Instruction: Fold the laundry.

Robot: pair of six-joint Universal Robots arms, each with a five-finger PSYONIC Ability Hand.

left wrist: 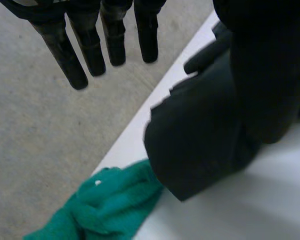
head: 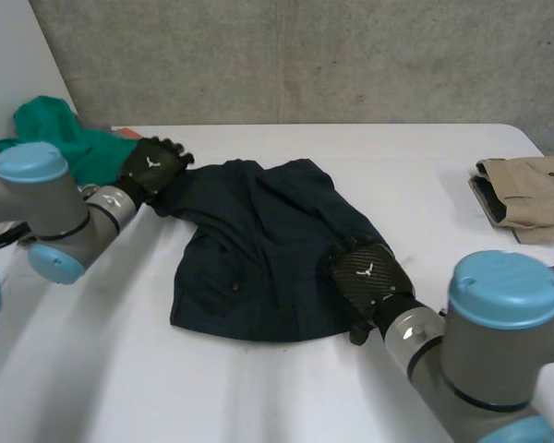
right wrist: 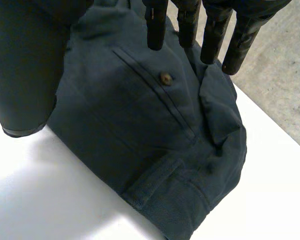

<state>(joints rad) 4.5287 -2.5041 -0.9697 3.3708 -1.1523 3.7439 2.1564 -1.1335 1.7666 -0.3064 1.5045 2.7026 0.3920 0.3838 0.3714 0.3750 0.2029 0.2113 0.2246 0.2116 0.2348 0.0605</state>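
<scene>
Now, navy shorts (head: 258,240), white logo (head: 150,162) on L hand (head: 155,175), R hand (head: 369,279)

Shorts (head: 258,245) lie in the middle of the table (head: 406,161). Left hand (head: 152,169) is at their far left corner, right hand (head: 367,275) on their near right edge. Behind the left hand sits a cloth (head: 69,138) (right at the table's back corner). Far right, well apart: a folded garment (head: 528,196).
</scene>
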